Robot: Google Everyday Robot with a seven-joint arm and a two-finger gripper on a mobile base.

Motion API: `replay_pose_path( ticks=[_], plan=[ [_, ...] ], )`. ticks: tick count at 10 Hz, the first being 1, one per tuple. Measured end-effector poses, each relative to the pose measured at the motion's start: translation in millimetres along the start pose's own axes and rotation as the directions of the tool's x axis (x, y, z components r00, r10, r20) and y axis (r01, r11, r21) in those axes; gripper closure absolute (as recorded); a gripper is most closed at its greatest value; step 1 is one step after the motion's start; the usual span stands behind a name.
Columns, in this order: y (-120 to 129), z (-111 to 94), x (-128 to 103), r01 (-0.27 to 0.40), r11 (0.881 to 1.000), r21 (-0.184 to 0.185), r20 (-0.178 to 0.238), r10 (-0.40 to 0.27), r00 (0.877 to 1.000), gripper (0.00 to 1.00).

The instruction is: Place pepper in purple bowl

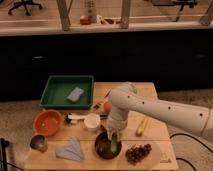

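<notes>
The dark purple bowl (104,147) sits near the table's front edge, at the middle. A green pepper (114,145) stands inside it at its right side. My gripper (113,135) hangs straight above the bowl, at the top of the pepper, on the end of the white arm (160,112) that reaches in from the right.
A green tray (56,97) holding a grey-blue sponge (75,94) is at the back left. An orange bowl (47,122), a metal cup (38,143), a folded blue cloth (70,149), a white cup (92,121), grapes (138,152), a banana (142,126) and an orange fruit (107,106) surround the bowl.
</notes>
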Motion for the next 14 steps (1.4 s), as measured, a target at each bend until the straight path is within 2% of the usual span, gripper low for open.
replay_pose_path(
  ticks=[6, 9, 11, 13, 14],
  plan=[
    [-5.6, 2.5, -3.1, 0.036, 0.999, -0.006, 0.006, -0.036, 0.999, 1.00],
    [-9.5, -0.4, -3.5, 0.055, 0.998, -0.005, 0.014, -0.055, 0.998, 0.76],
    [-12.7, -2.3, -4.9, 0.068, 0.998, -0.011, 0.019, -0.068, 0.998, 0.53],
    [-13.0, -4.2, -6.0, 0.071, 0.997, -0.013, 0.021, -0.070, 0.997, 0.36],
    [-13.8, -4.9, -6.9, 0.074, 0.997, -0.017, 0.022, -0.074, 0.997, 0.23]
  ],
)
